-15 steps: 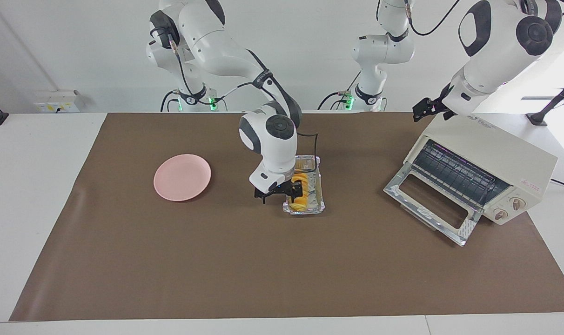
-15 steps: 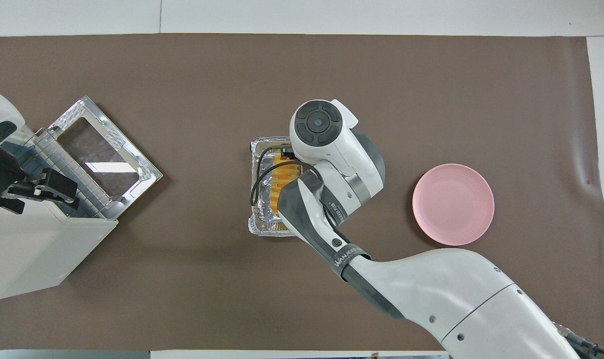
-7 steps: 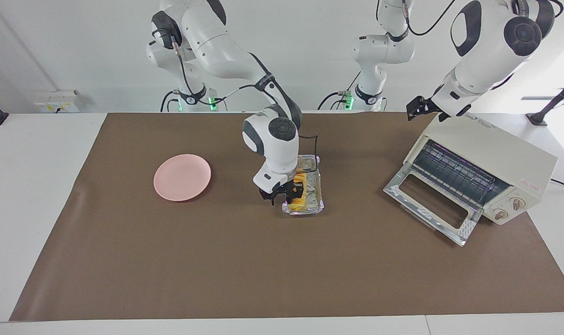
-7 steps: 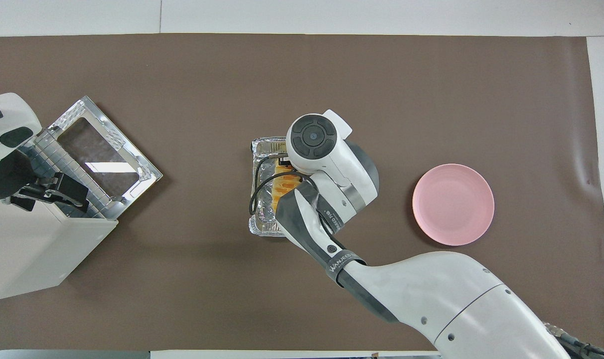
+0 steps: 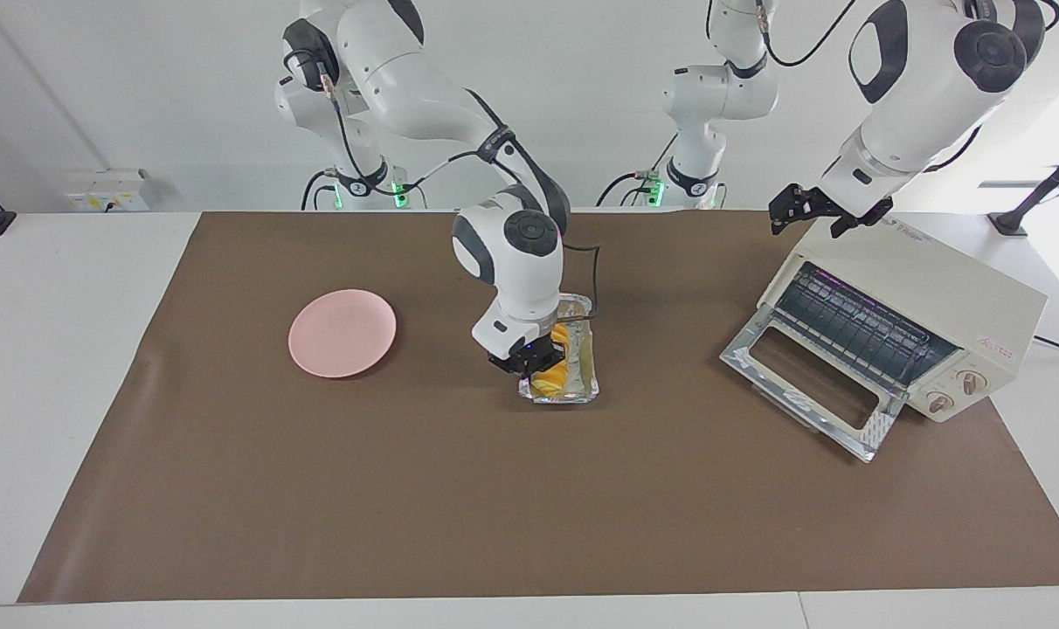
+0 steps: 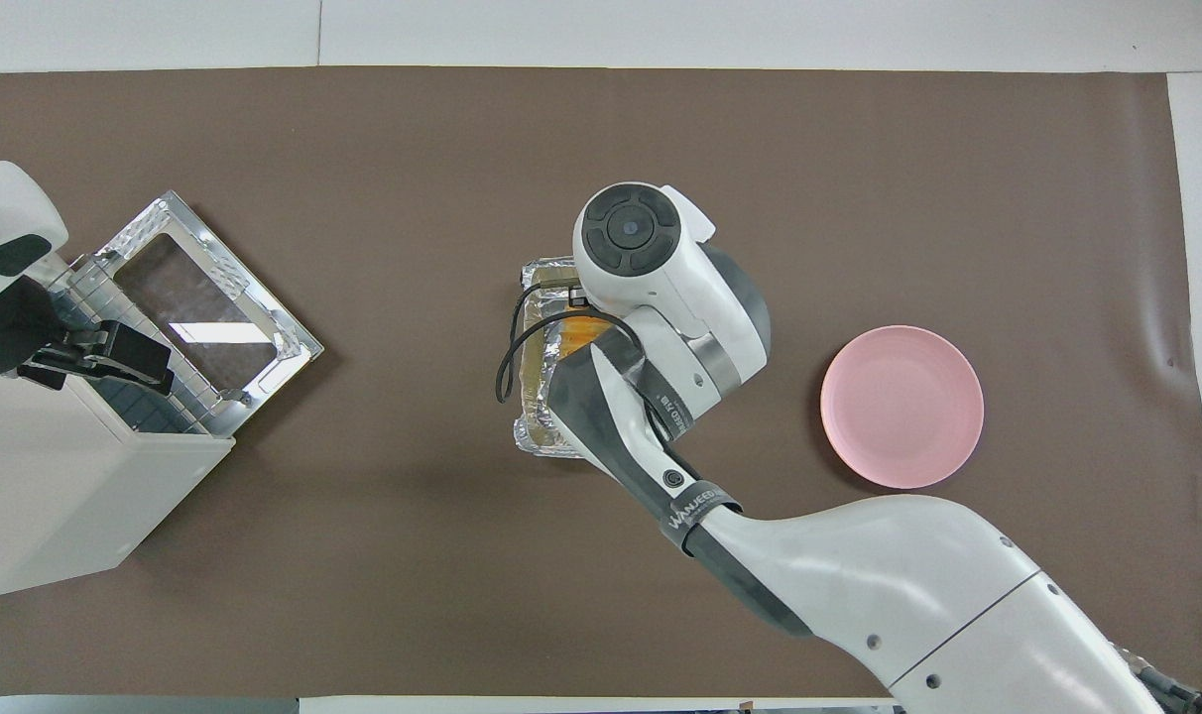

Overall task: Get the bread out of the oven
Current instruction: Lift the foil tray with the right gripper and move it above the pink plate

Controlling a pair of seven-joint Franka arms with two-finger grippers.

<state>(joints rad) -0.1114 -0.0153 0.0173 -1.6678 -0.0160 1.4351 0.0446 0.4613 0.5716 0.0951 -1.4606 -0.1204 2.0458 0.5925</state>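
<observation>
bread (image 5: 550, 377), one loaf, lies in one foil tray (image 5: 582, 384) mid bench, out of the one oven (image 5: 914, 336). one pink plate (image 5: 342, 333) sits nearby. right pincer (image 5: 529, 360) reaches down, closed on the tray's edge. left pincer (image 5: 805, 208) hangs open over the oven.

Facing high; overhead steep; both share table (image 5: 232, 489).

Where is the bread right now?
The bread lies in the foil tray at the middle of the table, between the pink plate and the open oven, with the right gripper shut on the tray's edge.
</observation>
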